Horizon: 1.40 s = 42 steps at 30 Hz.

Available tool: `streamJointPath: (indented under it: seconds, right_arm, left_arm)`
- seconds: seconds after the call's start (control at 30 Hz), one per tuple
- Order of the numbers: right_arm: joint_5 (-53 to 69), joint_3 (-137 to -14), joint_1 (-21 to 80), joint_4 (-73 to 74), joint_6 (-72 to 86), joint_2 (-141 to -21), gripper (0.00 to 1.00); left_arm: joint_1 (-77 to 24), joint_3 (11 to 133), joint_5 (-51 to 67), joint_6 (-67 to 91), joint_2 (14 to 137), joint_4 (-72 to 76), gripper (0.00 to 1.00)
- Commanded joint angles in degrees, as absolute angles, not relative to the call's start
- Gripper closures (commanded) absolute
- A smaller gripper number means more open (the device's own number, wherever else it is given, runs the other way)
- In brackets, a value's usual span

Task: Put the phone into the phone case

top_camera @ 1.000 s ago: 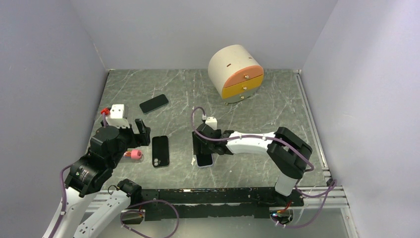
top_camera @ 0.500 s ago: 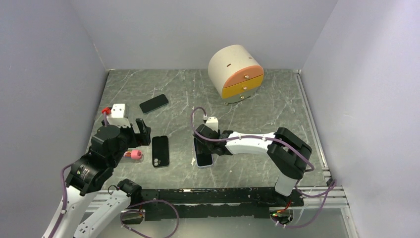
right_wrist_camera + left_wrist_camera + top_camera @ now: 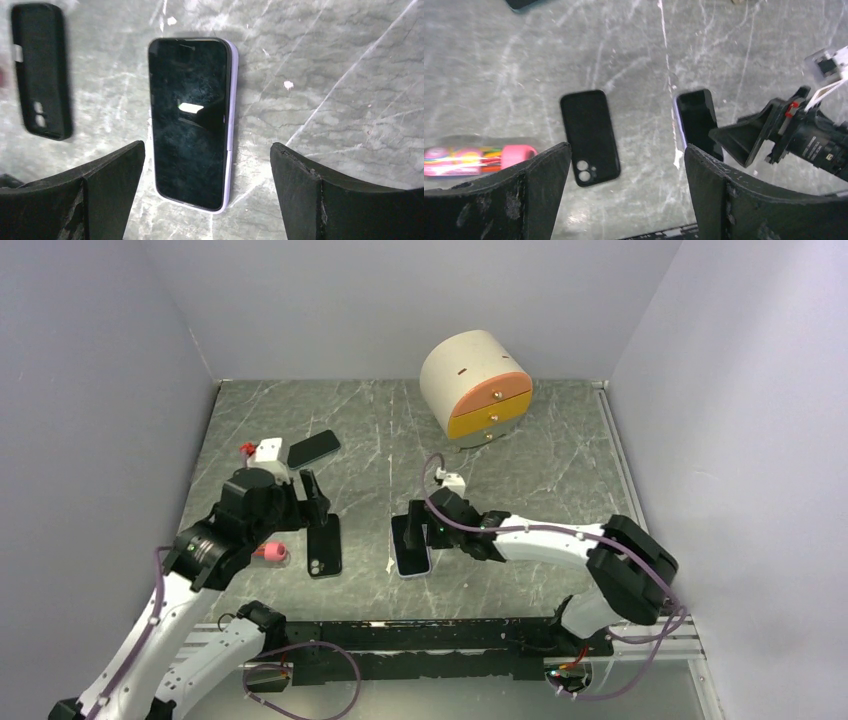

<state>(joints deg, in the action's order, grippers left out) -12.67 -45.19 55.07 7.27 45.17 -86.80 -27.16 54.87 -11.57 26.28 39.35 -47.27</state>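
The phone, dark screen up with a lavender edge, lies flat on the marble table; it also shows in the right wrist view and the left wrist view. The black phone case lies flat to its left with its camera holes toward the near edge, and it appears in the left wrist view and the right wrist view. My right gripper is open and empty just above the phone. My left gripper is open and empty above the case's far end.
A second dark phone lies at the back left. A pink marker lies left of the case. A round cream drawer unit with orange and yellow drawers stands at the back. A black rail runs along the near edge.
My left arm has moved slightly right and down, bringing its gripper over the case. My right gripper has shifted slightly right over the phone, and its elbow has moved right.
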Motion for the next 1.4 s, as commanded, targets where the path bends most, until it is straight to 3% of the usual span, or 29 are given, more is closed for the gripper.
streamJointPath:
  seconds: [0.0, 0.23, 0.6, 1.03, 1.37]
  right_arm:
    - [-7.3, -39.1, 52.6, -5.6, 44.7, -80.9, 0.01]
    - [3.9, -32.5, 47.4, -16.0, 43.4, -75.4, 0.02]
    - [13.9, -27.8, 42.1, -26.3, 44.5, -77.6, 0.03]
    - [16.3, -28.9, 41.9, -32.0, 46.0, -87.1, 0.06]
    - [18.1, -29.7, 41.9, -33.8, 48.0, -90.6, 0.16]
  left_arm:
    - [-27.3, 54.0, -1.8, 33.1, 43.9, -44.0, 0.14]
    - [-27.3, 51.1, 6.6, 37.8, 53.3, -37.9, 0.23]
    - [-27.2, 44.9, 17.6, 45.2, 68.5, -22.6, 0.4]
    - [-27.2, 37.8, 22.0, 46.4, 78.8, -9.1, 0.48]
    - [-27.2, 36.1, 26.9, 46.9, 86.4, -1.2, 0.53]
